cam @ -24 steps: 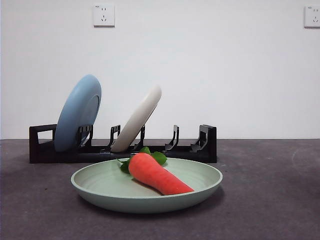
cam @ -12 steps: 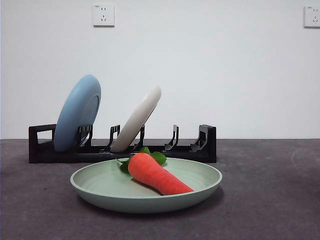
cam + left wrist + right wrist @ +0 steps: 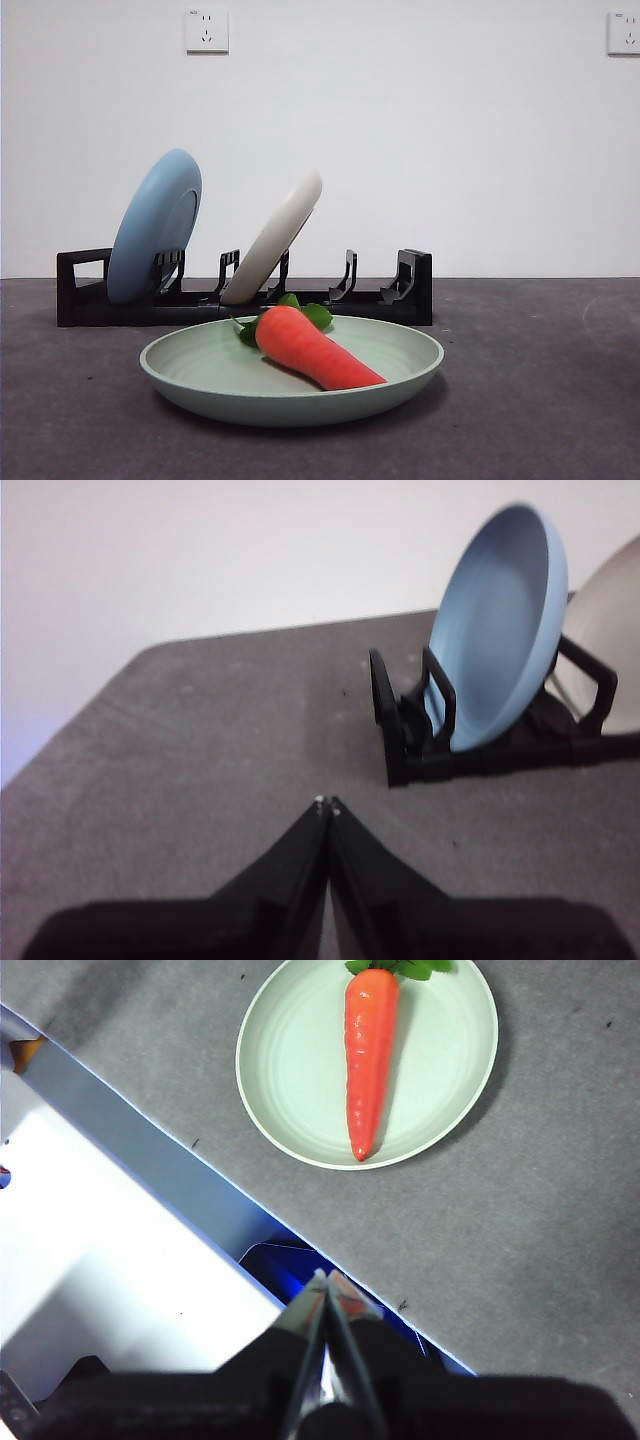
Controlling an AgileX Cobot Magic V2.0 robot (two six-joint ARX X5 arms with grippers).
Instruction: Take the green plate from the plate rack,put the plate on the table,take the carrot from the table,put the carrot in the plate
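A blue plate [image 3: 155, 225] stands tilted at frame left. A cream-white plate [image 3: 275, 238] leans centre. Two wall sockets [image 3: 207, 30] sit along the top.

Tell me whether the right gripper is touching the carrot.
Apart. The right wrist view shows the right gripper, jaws shut, hanging over the table's edge, with bare table between it and the carrot lying in the plate.

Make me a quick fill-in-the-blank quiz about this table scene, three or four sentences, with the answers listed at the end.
1. The carrot lies in the ____ plate.
2. The plate rack holds two plates, a cream-white plate and a ____ one.
3. The green plate rests flat on the ____.
4. The jaws of the left gripper and the right gripper are both ____.

Missing words: green; blue; table; shut
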